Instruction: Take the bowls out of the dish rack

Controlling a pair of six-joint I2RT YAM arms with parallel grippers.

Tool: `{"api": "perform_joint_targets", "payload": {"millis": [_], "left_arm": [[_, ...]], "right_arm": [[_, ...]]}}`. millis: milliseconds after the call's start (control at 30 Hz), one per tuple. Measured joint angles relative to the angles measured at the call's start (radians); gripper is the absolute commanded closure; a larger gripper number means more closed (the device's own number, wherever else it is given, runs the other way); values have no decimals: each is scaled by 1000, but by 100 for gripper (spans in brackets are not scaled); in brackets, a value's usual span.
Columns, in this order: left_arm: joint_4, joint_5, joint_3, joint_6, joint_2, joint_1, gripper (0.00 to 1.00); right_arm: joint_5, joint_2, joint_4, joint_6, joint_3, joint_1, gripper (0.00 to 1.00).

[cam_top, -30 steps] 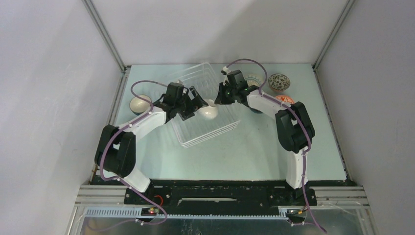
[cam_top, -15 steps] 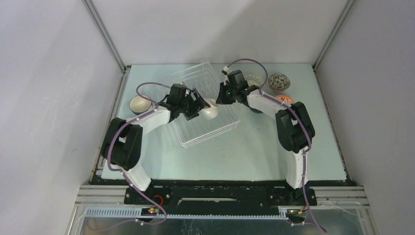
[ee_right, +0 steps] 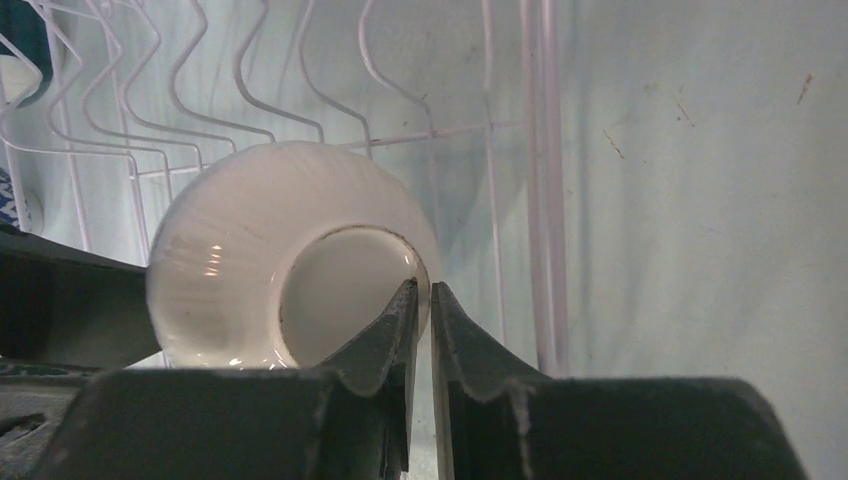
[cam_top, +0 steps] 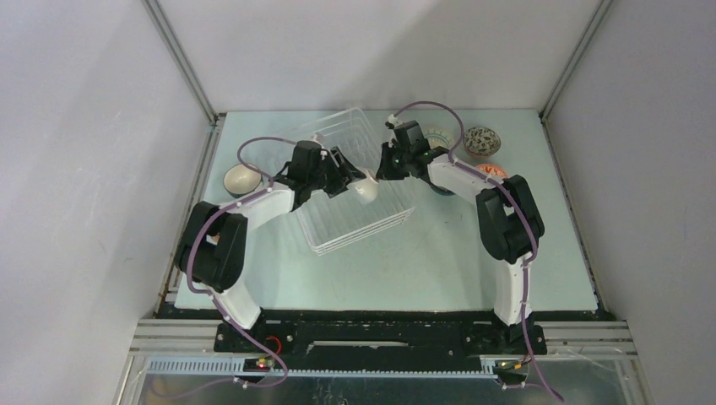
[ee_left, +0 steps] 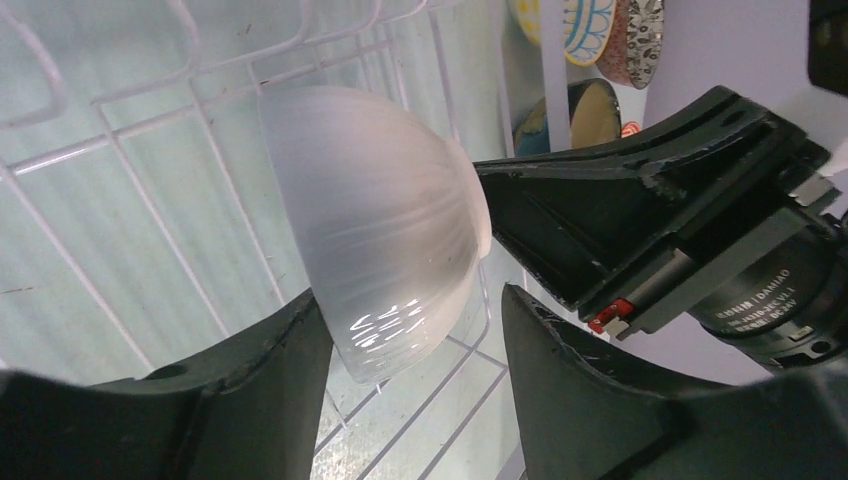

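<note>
A plain white bowl (cam_top: 366,188) lies on its side in the white wire dish rack (cam_top: 338,228). My right gripper (cam_top: 382,174) is shut on the rim of the bowl's foot ring, as the right wrist view shows (ee_right: 421,287), with the bowl (ee_right: 250,250) to its left. My left gripper (cam_top: 348,179) is open. In the left wrist view its fingers (ee_left: 412,300) straddle the lower side of the bowl (ee_left: 380,220), and the left finger touches it. No other bowl shows in the rack.
A white bowl (cam_top: 241,178) stands on the table left of the rack. At the back right stand a blue-white bowl (cam_top: 437,135), a speckled bowl (cam_top: 481,141) and a red-patterned bowl (cam_top: 491,171). The right forearm covers a dark bowl (ee_left: 592,112).
My left gripper has moved farther and to the right, up around the white bowl. The bowl has shifted slightly away in the right gripper's hold.
</note>
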Motion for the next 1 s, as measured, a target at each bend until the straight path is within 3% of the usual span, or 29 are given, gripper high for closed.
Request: {"api": "perform_joint_targets", "payload": {"millis": [433, 800, 867, 1000], "left_arm": [[78, 47, 0, -1, 22, -5, 71], [106, 93, 0, 4, 24, -14, 90], [122, 102, 0, 8, 24, -15, 99], [173, 128, -4, 8, 26, -15, 100]], "right_arm": [[31, -13, -13, -2, -13, -3, 79], [58, -35, -22, -3, -17, -1, 78], [64, -48, -29, -5, -23, -1, 78], [69, -62, -41, -6, -29, -1, 78]]}}
